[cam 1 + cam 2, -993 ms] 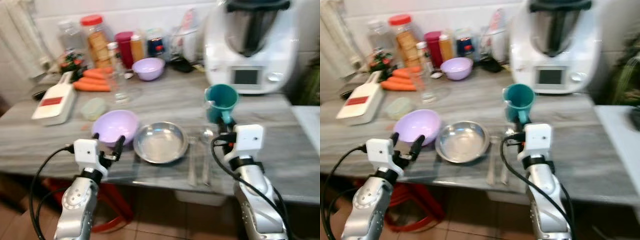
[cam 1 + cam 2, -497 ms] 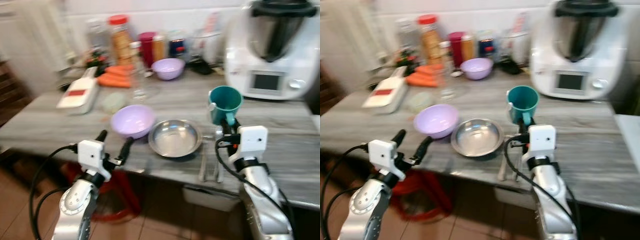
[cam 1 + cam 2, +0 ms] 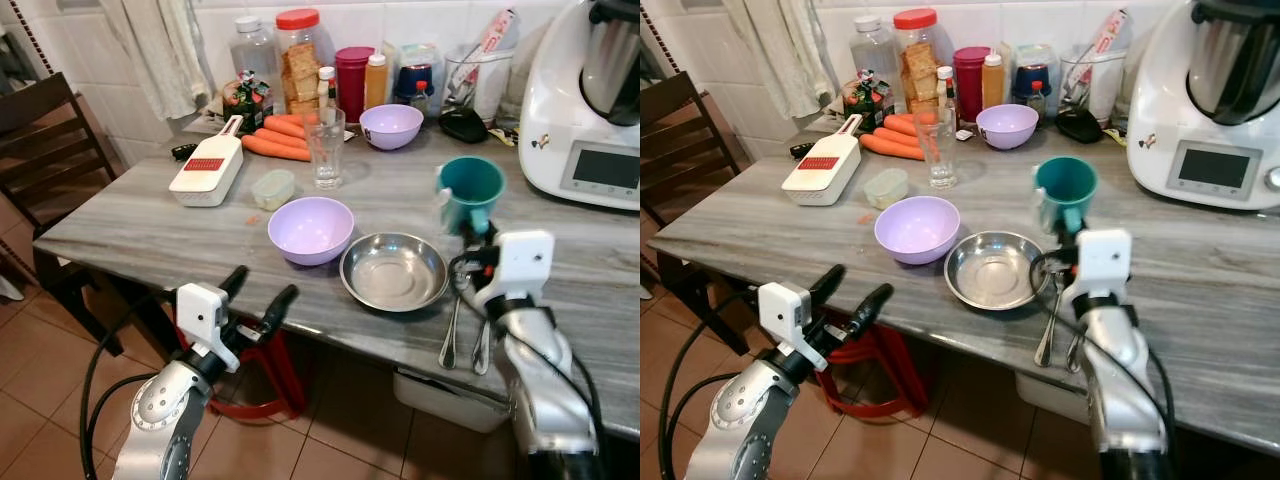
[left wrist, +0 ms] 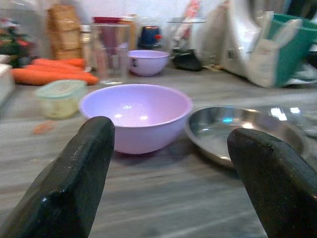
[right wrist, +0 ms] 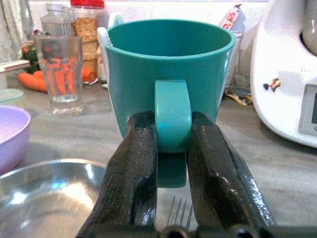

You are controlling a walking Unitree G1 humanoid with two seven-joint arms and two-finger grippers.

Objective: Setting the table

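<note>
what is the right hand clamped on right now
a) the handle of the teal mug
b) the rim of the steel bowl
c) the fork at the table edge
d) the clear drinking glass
a: in the right wrist view the two black fingers of the right hand press on either side of the handle of the teal mug, beside the steel bowl.

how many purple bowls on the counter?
2. Large purple bowl near the front edge, beside the steel bowl; small purple bowl at the back by the jars.
</note>
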